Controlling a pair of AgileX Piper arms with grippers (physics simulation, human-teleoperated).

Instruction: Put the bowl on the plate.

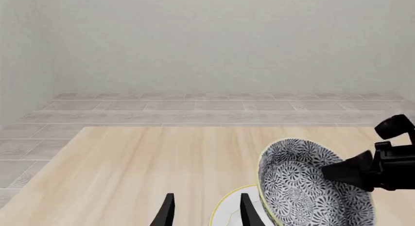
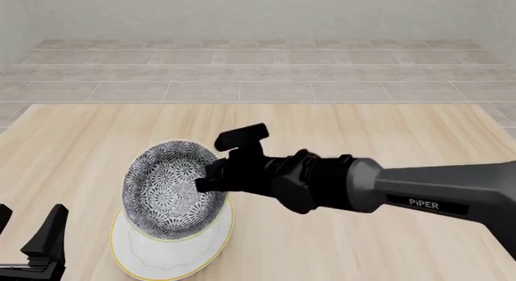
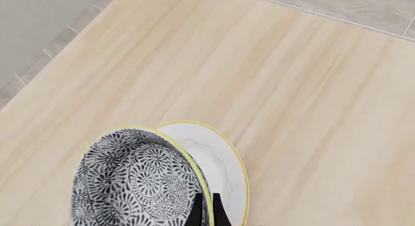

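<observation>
The bowl, grey-and-white patterned inside with a thin yellowish rim, hangs tilted over the plate, its opening turned toward the front view camera. My right gripper is shut on the bowl's right rim. The right wrist view shows its fingers pinching the rim, with the bowl overlapping the white plate. I cannot tell whether the bowl's lower edge touches the plate. My left gripper stands open and empty at the near left, beside the plate. The left wrist view shows the bowl, the plate's edge and the left gripper.
The right arm reaches across the table from the right, above the wooden top. A tiled floor and a grey wall lie beyond the table's far edge.
</observation>
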